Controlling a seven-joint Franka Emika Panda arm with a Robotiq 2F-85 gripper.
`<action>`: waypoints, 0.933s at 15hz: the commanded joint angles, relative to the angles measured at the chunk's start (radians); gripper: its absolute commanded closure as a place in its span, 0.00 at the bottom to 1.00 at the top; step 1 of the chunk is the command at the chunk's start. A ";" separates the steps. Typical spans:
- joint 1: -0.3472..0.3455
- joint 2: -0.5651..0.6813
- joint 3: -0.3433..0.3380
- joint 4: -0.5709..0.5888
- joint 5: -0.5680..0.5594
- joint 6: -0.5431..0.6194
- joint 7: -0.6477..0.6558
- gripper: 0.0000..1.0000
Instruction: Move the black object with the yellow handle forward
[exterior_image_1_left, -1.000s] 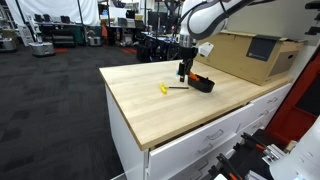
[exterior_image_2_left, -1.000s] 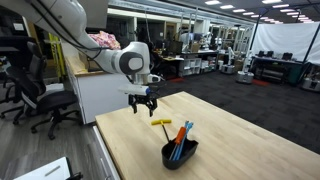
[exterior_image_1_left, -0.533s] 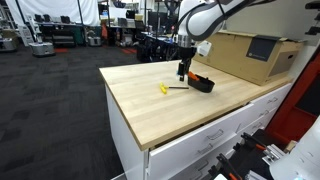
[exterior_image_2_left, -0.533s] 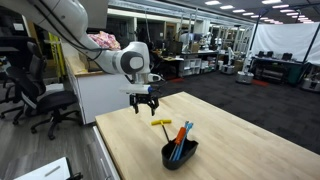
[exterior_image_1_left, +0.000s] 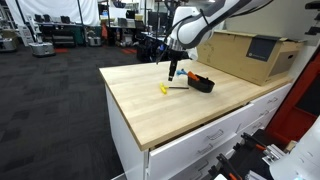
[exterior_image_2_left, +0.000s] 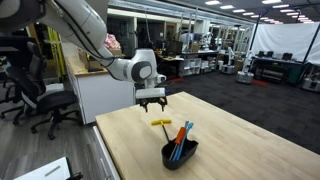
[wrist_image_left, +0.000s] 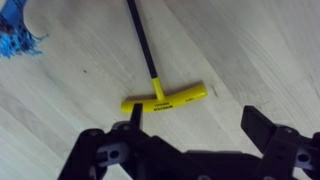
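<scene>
The black tool with the yellow T-handle (wrist_image_left: 160, 90) lies flat on the wooden table, its thin black shaft running up and away from the handle. It also shows in both exterior views (exterior_image_1_left: 165, 88) (exterior_image_2_left: 161, 123). My gripper (wrist_image_left: 190, 125) hangs open and empty well above the table, its left finger next to the yellow handle, the right finger well clear. In the exterior views the gripper (exterior_image_1_left: 173, 72) (exterior_image_2_left: 152, 103) is well above the tool.
A black holder with orange and blue parts (exterior_image_2_left: 179, 148) (exterior_image_1_left: 202, 82) lies near the tool. A large cardboard box (exterior_image_1_left: 250, 52) stands at the back of the table (exterior_image_1_left: 150, 105). A blue frayed thing (wrist_image_left: 18, 42) shows at the wrist view's edge.
The arm has swung toward the yellow-handled tool and the gripper now hangs over it. The tool has not moved.
</scene>
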 joint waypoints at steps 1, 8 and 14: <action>-0.109 0.113 0.095 0.079 0.155 0.045 -0.275 0.00; -0.150 0.194 0.046 0.171 0.205 -0.115 -0.531 0.00; -0.099 0.239 0.009 0.205 0.102 -0.071 -0.483 0.00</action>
